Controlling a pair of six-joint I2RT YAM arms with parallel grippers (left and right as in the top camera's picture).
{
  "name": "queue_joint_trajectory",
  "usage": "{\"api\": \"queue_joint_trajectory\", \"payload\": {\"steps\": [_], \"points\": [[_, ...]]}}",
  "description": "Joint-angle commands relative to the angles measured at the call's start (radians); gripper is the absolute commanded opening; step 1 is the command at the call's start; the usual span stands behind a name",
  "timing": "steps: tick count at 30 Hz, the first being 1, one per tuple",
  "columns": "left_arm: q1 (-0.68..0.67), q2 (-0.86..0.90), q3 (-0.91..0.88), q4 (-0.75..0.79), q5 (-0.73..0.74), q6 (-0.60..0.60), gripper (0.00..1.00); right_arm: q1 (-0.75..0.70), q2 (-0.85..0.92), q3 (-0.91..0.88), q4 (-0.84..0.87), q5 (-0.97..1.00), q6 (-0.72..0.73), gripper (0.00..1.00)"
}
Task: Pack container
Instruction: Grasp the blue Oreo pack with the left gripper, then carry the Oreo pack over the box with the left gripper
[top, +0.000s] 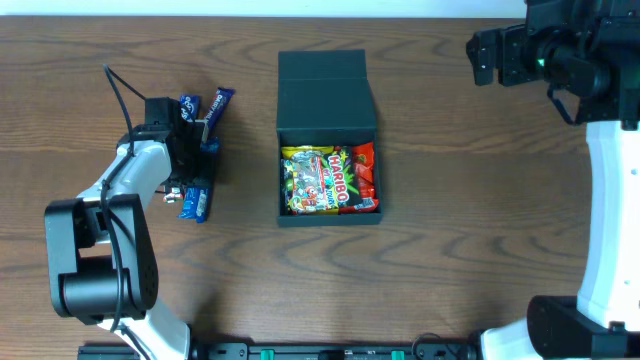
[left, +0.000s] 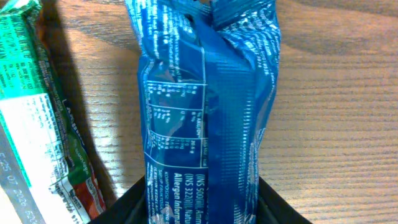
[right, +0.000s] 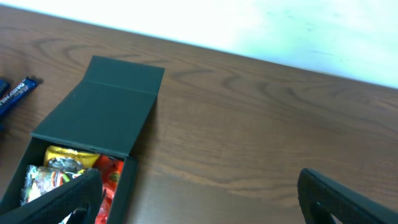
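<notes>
Overhead: container at mid-desk, nearer the far edge than the near one, lid flap laid open and flat toward the far edge. Holds a multicoloured Haribo bag with a red packet just beside it on the right. Bare wood-grain desk all around. Toward the left edge, left end effector low among a small cluster of blue wrappers, well apart from the container. Near the far right corner, right end effector up off the desk and pointing left, with nothing under it.

Left wrist: blue packet lengthwise on the desk and filling the middle of the view, white print down its back. Dark fingers flush against both long sides at its lower end, so clenched on the blue packet. Just to the left, a green-and-white bar lying flat, its red end nearest the fingers.

Right wrist: fingers spread wide at the bottom corners, released, gripping nothing. Looks down on the open container at the left, sweets visible inside, and on a blue bar at the far left edge.
</notes>
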Motion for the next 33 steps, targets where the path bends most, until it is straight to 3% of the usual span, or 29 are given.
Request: {"api": "queue_joint_trajectory", "payload": {"steps": [1, 6, 12, 16, 26, 30, 33], "points": [[0.002, 0.006, 0.057, -0.013, 0.005, -0.034, 0.36, -0.004, -0.004, -0.002, 0.008, -0.008, 0.011, 0.99], [0.0, 0.006, 0.175, -0.082, 0.04, -0.059, 0.25, -0.004, -0.004, -0.002, 0.029, -0.007, 0.011, 0.99], [-0.05, 0.002, 0.354, -0.212, 0.058, -0.107, 0.05, -0.017, -0.009, -0.001, 0.045, -0.006, 0.012, 0.99], [-0.151, -0.003, 0.477, -0.286, 0.057, -0.187, 0.06, -0.076, -0.025, 0.0, 0.055, -0.007, 0.074, 0.99], [-0.51, 0.001, 0.535, -0.234, 0.004, -0.666, 0.06, -0.272, -0.051, -0.001, 0.0, -0.008, 0.109, 0.99], [-0.628, 0.001, 0.535, -0.225, -0.02, -0.877, 0.06, -0.3, -0.051, -0.001, -0.001, -0.008, 0.109, 0.99], [-0.699, 0.001, 0.534, -0.213, -0.059, -0.964, 0.06, -0.304, -0.051, -0.001, -0.013, -0.008, 0.109, 0.99]]}}
